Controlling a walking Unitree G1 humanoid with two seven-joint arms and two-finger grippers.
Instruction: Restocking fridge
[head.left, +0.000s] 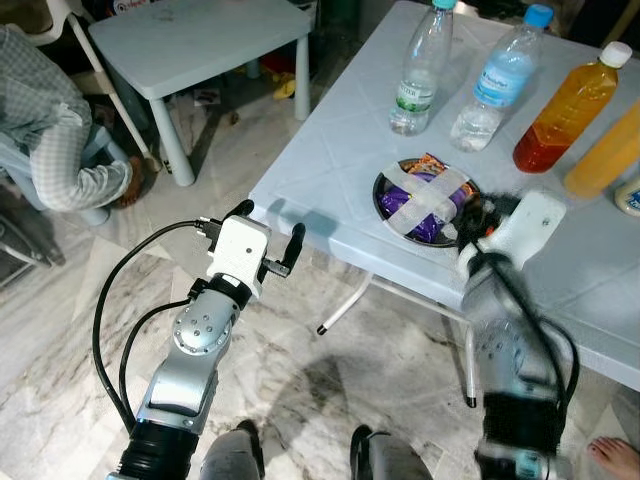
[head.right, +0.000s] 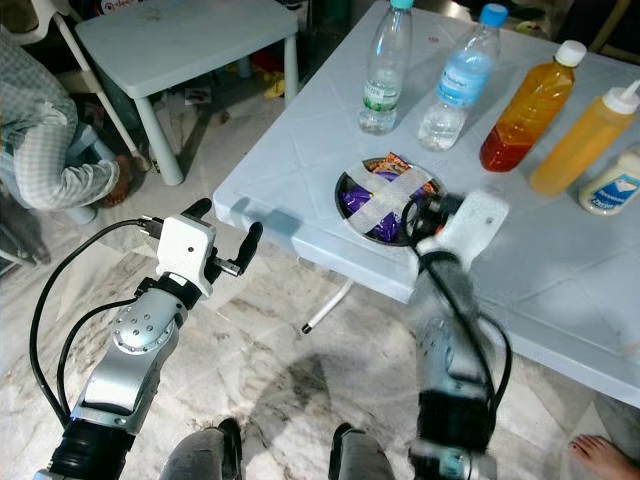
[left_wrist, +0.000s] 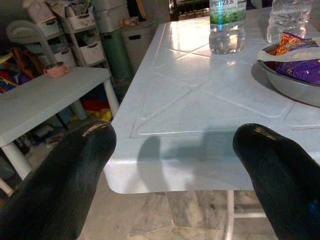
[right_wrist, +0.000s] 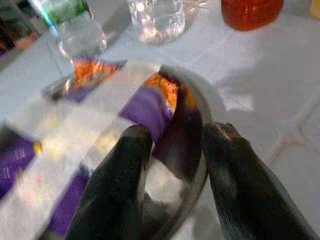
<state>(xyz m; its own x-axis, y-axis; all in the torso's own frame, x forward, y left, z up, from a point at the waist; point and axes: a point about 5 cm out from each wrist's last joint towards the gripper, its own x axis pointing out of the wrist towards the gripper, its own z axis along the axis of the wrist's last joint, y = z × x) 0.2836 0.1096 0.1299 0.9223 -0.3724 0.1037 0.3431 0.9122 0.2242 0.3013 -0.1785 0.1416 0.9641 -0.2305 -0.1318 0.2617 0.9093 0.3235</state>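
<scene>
1. Left eye view had my right gripper (head.left: 478, 222) at the near rim of the metal bowl (head.left: 392, 208) on the pale desk (head.left: 330, 160), the arm blurred.
2. Right wrist view showed my right jaws a little apart, one finger on each side of the bowl's rim; I could not tell whether they pressed on it.
3. The bowl held purple snack packets (right_wrist: 145, 107) under two crossed strips of pale tape (head.left: 432, 190).
4. My left gripper (head.left: 268, 235) hung just off the desk's near corner, level with its edge, jaws spread wide and holding nothing.
5. Behind the bowl stood two clear water bottles, one with a green label (head.left: 418, 72) and one with a blue label (head.left: 496, 80).
6. To their right stood a bottle of orange-red drink (head.left: 565, 110), then a yellow-orange squeeze bottle (head.right: 585, 138), and a white bottle (head.right: 612, 190) at the edge of view.
7. A smaller pale table (head.left: 190, 40) stood apart to my left.
8. A person in checked trousers (head.left: 55, 150) sat beside it.
9. A bare foot (head.left: 612, 458) showed on the marble floor (head.left: 330, 370) at my right.
</scene>
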